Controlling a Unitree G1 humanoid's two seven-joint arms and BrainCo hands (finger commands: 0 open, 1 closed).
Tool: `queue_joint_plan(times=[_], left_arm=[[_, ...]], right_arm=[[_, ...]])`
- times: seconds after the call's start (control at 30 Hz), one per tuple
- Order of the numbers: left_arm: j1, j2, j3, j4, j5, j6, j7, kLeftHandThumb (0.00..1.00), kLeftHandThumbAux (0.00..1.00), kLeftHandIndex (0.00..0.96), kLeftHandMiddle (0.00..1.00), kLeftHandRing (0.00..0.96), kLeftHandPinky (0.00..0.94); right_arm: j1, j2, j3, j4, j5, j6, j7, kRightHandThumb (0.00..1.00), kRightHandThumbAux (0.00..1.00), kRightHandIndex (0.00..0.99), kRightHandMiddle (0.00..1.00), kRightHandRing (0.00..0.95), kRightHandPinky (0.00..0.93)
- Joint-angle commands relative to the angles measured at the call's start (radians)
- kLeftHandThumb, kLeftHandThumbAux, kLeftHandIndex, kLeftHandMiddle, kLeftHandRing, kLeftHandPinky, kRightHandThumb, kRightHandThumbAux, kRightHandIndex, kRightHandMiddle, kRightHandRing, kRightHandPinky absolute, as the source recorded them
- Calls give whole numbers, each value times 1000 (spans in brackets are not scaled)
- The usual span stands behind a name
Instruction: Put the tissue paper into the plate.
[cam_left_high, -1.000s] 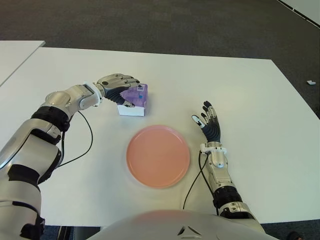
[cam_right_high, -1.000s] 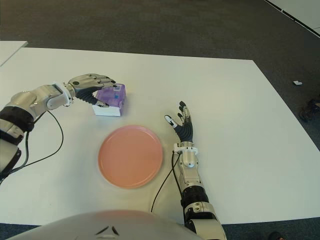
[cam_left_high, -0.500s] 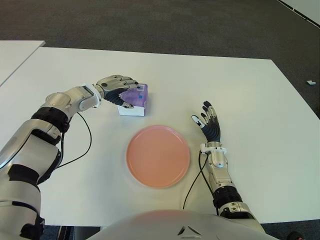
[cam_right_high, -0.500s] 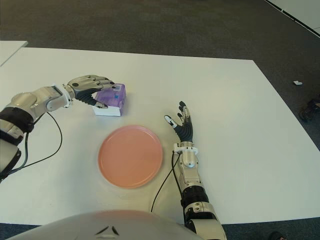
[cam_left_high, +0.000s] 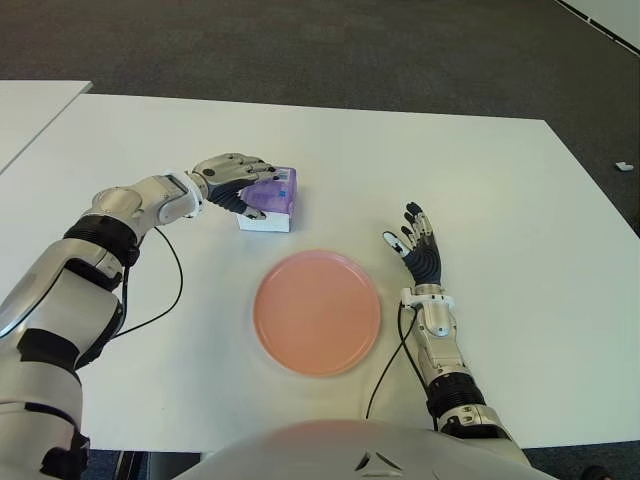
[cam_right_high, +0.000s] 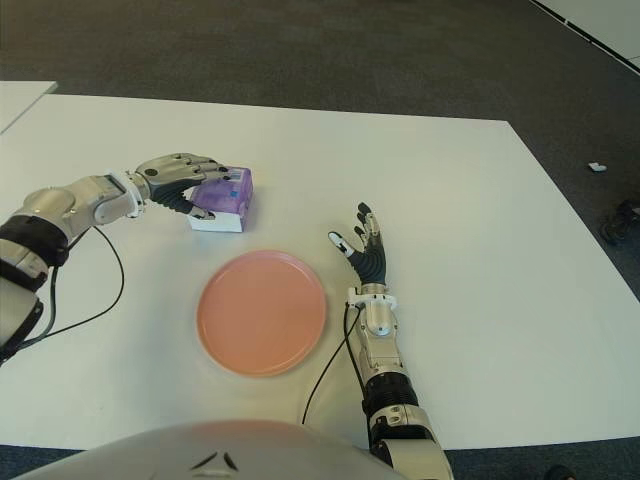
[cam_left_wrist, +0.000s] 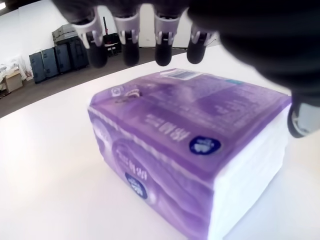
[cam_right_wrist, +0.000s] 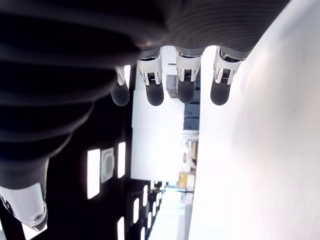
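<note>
The tissue pack (cam_left_high: 269, 196) sits on the white desk (cam_left_high: 500, 180), upper left of the middle, just above the pink plate (cam_left_high: 316, 312) and not in it. The L hand (cam_left_high: 232, 178) is at the pack's left side w/ fingers (cam_left_wrist: 130, 47) outstretched over the top. They don't grip it. The R hand (cam_left_high: 420, 252) shows right of the plate, fingers spread wide, holding nothing.

tissue pack (cam_left_high: 270, 196): purple, white | plate (cam_left_high: 316, 312): salmon-pink | table (cam_left_high: 500, 190): white
</note>
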Motion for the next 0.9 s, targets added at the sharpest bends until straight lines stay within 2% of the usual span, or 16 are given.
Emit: queue_joint_plan(times=[0.03, 0.9], left_arm=[[28, -19, -24, 22, 20, -1, 14, 104, 322, 0, 0, 0, 0], [55, -49, -54, 64, 14, -17, 65, 110, 315, 0, 0, 0, 0]], right_arm=[[129, 12, 4, 97, -4, 34, 12, 0, 589, 0, 0, 0, 0], [132, 11, 4, 101, 1, 22, 26, 0, 598, 0, 0, 0, 0]])
